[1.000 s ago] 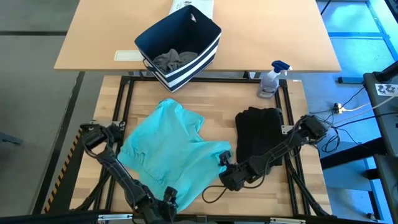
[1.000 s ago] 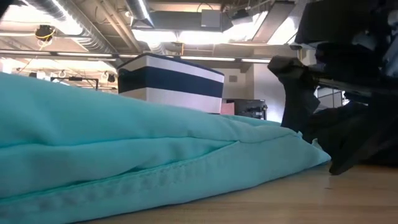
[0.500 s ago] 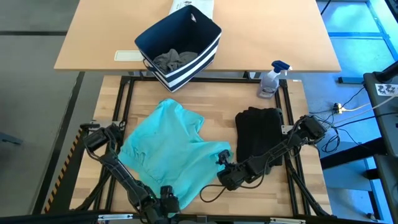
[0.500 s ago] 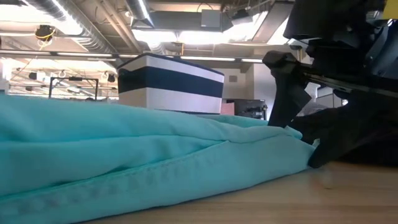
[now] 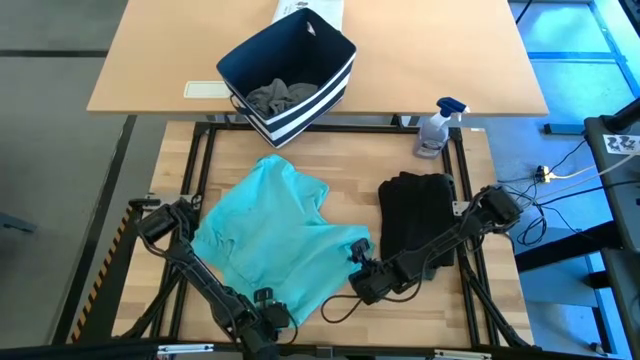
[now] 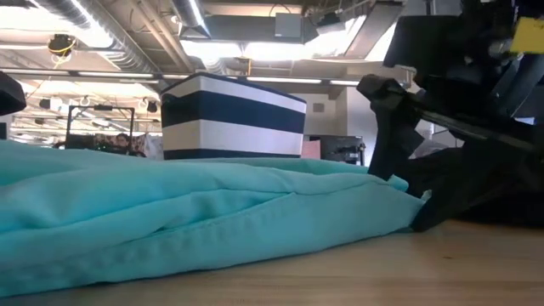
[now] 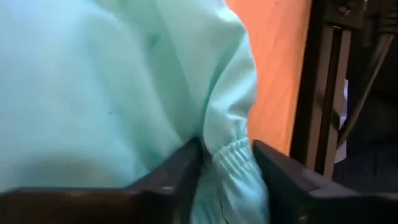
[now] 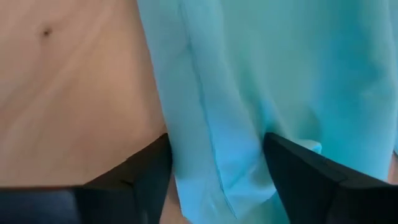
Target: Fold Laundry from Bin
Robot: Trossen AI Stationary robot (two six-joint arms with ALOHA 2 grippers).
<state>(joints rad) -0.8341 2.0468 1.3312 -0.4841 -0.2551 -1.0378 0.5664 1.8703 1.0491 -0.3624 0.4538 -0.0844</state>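
Teal piece point(image 5: 275, 240) btwn both hands: left hand point(image 7: 225, 163) pinching hem, right hand point(image 8: 214, 165) spread astride edge.

A teal piece point(image 5: 275, 240) lies spread out and crumpled on the counter. A black T-shirt point(image 5: 413, 215) sits folded just beside it. The navy bin point(image 5: 288, 72) with white stripes stands tilted farther back, with grey cloth point(image 5: 282, 95) inside.
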